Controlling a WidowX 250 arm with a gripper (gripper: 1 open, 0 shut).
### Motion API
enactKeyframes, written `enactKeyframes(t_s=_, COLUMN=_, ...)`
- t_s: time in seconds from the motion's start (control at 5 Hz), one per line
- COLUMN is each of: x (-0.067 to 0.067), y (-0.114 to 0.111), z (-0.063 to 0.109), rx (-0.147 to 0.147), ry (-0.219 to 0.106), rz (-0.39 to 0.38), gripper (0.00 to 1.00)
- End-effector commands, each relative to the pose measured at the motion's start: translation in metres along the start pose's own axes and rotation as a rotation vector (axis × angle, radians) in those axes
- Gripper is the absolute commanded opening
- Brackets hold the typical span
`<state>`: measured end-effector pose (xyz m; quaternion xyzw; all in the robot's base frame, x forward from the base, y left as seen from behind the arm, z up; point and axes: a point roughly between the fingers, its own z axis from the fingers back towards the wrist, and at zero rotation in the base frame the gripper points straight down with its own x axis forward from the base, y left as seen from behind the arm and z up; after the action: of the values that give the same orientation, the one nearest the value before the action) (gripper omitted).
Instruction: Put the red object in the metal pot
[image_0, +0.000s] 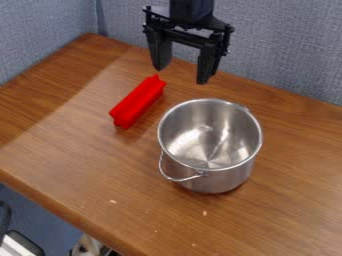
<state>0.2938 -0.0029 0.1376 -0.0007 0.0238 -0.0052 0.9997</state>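
The wooden worktop (67, 110) fills most of the frame, running from the upper left down to the lower right; its near edge slants across the lower left, and its right side is cut off by the frame. Below that edge, in the bottom left corner, a few dark and pale shapes show, too cropped to identify. Behind the worktop, along the top of the frame, stands a blue-grey wall or panel (294, 40).

Left of centre lies the red object (138, 101), a long block flat on the wood, angled from lower left to upper right. It sits just beside the metal pot (210, 146) but apart from it, with bare wood between them.

At top centre hangs the pincer (187, 68), black, pointing down, its fingers spread wide with nothing between them. Its upper part and the arm above are cut off by the top edge. Its left fingertip ends just above the upper end of the red block; whether it touches cannot be told.

The pot stands upright at centre right, its inside bare and shiny, its thin wire handle (182, 174) lying against the near wall.
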Motion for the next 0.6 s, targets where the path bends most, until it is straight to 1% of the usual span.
enactKeyframes(t_s=0.0, x=-0.001, y=0.005, z=-0.009, rx=-0.002, ry=0.018, rz=0.027, gripper=1.00)
enactKeyframes(t_s=0.2, x=-0.001, y=0.034, z=-0.017, rx=0.010, ry=0.024, rz=0.075, gripper=1.00)
enactKeyframes(t_s=0.4, x=-0.003, y=0.070, z=-0.021, rx=0.037, ry=0.024, rz=0.061, gripper=1.00)
